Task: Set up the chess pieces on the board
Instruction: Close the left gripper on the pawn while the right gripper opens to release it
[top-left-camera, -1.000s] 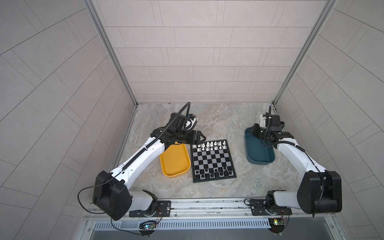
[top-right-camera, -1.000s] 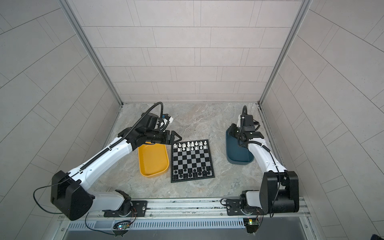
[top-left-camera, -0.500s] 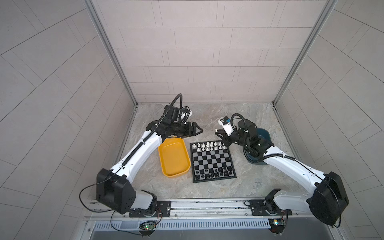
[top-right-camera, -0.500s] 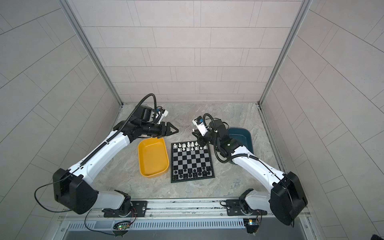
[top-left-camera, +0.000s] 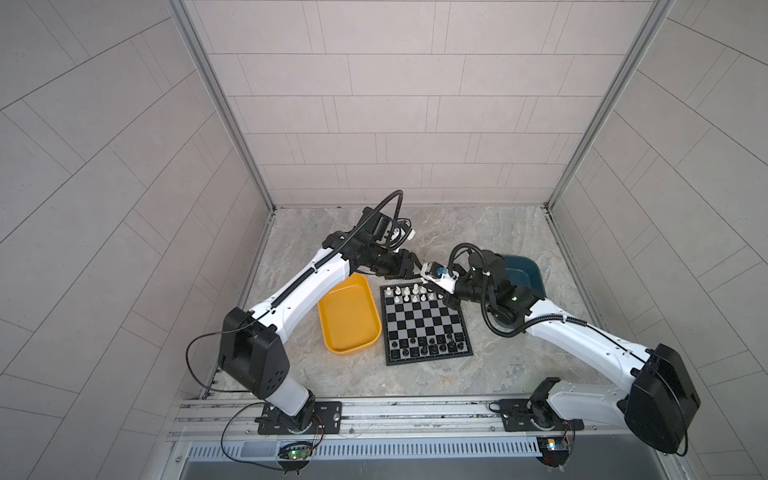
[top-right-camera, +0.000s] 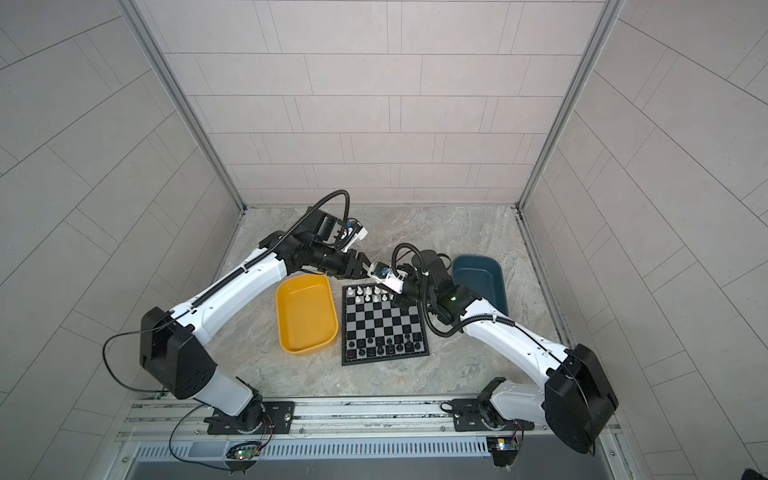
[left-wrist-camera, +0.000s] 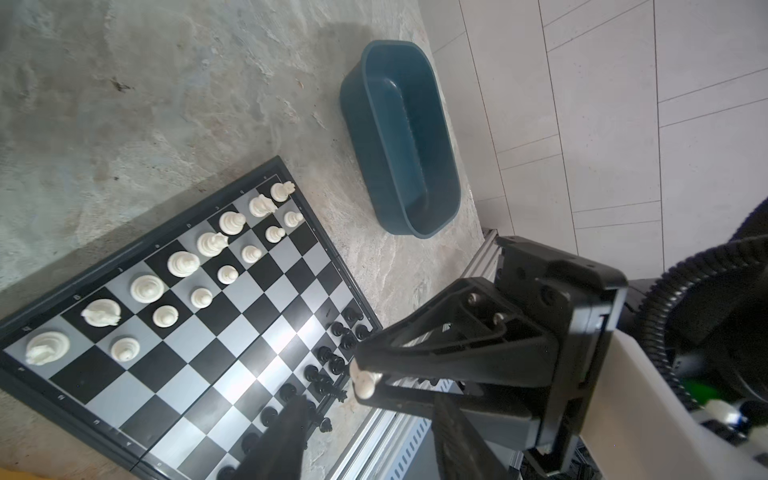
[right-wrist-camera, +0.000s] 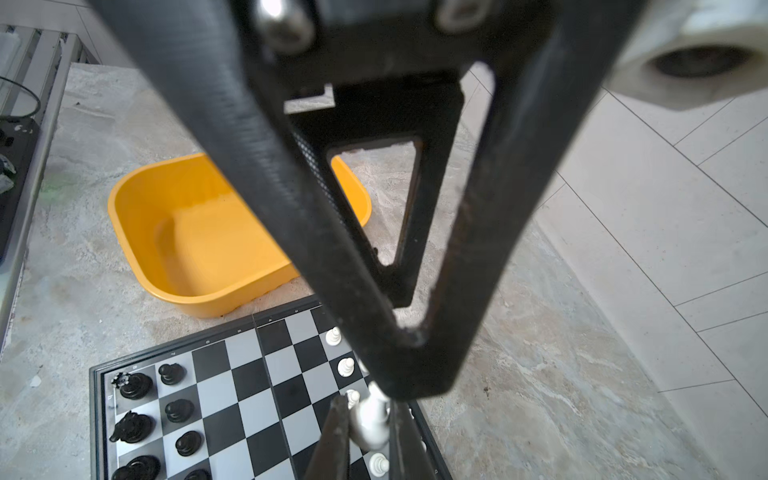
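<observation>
Near to far, all referenced to the board (top-left-camera: 424, 328), which lies flat on the surface (top-left-camera: 415, 386).

Black pieces (right-wrist-camera: 178, 410) stand on the board's two near rows. White pieces (left-wrist-camera: 183, 264) stand on its two far rows.

The tray (top-left-camera: 351, 352) is just left of the board, long side parallel to the board's left edge. The bin (top-right-camera: 482, 274) is off the board's far right corner, near it but apart.

In both top views the two tools meet above the board's far edge, near its middle.

Right tool (right-wrist-camera: 368, 403): jaws clamped on one white piece (right-wrist-camera: 370, 419). It is gripped round the body and lifted clear of the board, with the head end poking out past the tips.

Left tool (left-wrist-camera: 369, 401): jaws apart, nothing between the pads.

- Left wrist view: the held piece sits just ahead of the left fingertips (left-wrist-camera: 286, 432), roughly centred on the gap between them.
- Right wrist view: one left finger (right-wrist-camera: 419, 370) has its tip right at the piece's head. Can't tell whether it's touching.
</observation>
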